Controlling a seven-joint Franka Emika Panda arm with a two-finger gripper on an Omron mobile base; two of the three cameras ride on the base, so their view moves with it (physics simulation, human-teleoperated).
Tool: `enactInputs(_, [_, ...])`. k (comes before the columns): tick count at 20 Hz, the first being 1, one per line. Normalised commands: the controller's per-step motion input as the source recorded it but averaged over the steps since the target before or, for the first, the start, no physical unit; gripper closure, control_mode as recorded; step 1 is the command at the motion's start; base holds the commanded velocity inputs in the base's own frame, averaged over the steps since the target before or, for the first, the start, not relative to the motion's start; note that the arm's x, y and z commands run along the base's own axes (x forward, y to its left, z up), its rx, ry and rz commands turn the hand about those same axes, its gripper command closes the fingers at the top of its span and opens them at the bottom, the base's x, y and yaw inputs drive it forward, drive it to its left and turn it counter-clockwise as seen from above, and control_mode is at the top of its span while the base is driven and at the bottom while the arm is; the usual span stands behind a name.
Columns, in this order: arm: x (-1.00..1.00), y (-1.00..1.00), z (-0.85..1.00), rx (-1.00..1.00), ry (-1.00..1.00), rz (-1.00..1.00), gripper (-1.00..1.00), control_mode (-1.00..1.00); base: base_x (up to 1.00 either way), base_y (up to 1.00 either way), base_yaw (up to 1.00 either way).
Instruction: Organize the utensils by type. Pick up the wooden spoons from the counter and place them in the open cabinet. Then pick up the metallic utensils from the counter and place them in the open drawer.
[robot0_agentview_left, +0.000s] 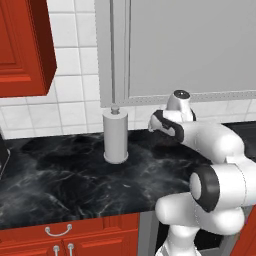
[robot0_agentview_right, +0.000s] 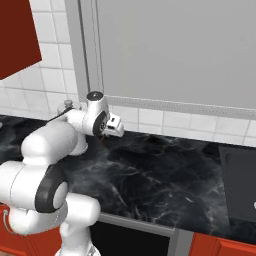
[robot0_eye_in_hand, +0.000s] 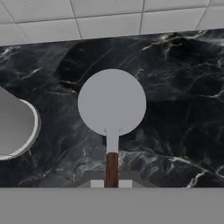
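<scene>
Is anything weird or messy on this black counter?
Nothing is spilled or broken. One odd sight: the claw holds a utensil with a grey round head and brown handle above the counter, beside the upright grey paper towel holder.

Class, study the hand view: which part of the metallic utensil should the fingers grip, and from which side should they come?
Grip the metallic utensil by its thin brown handle, coming from the handle end with one of the fingers on each side. The handle is narrow and straight, while the round pale bowl is too broad to pinch. The fingers appear shut on the handle there now.
</scene>
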Motion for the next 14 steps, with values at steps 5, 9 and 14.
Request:
enactInputs(5, [-0.67, -0.02, 0.80, 0.09, 0.00, 0.00, 1.00, -1.00, 0.00, 0.00, 0.00])
enactInputs(9, [-0.70, 0.00, 0.77, 0.00, 0.00, 0.00, 1.00, -1.00, 0.00, 0.00, 0.00])
enactInputs(14, [-0.67, 0.00, 0.77, 0.00, 0.00, 0.00, 1.00, -1.00, 0.00, 0.00, 0.00])
